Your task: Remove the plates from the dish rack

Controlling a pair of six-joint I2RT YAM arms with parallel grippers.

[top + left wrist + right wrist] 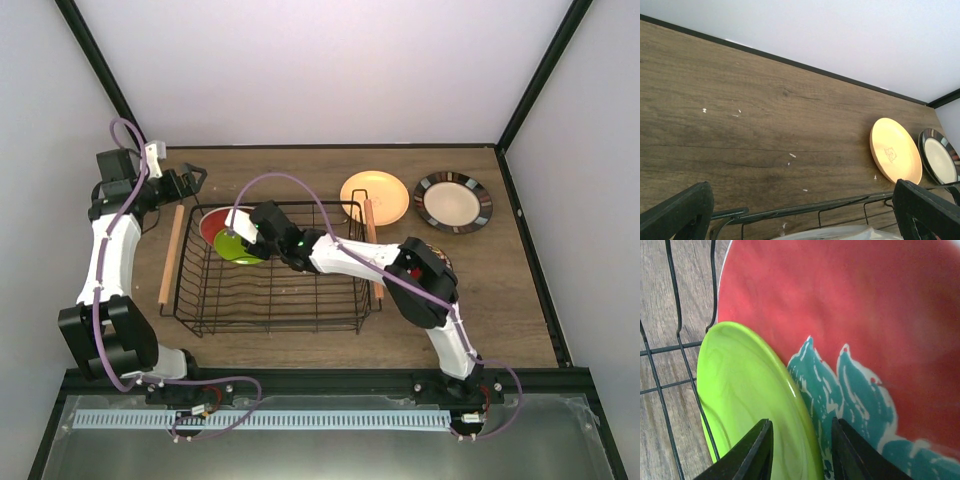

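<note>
Fingers of R gripper (802,452) fill the bottom of the R wrist view, jaws part spread, straddling the rim of the lime green plate (745,390). Gaps show both sides, so not pinched yet. Red-and-teal plate (855,305) leans behind it, both inside the dish rack (670,348).

L wrist view: L gripper (802,215) spread wide, nothing btwn, hovering at the rack's far edge. Yellow-orange plate (895,152) & cream plate w/ dark rim (940,162) lie flat on the table (740,115), side by side.

Top view: those 2 sit out beyond the rack's R side, and 2 stand in its far-L corner. A third plate on the table partly seen, mostly hidden under the R arm. Judgement: approx half done of what shows, lime one next.
</note>
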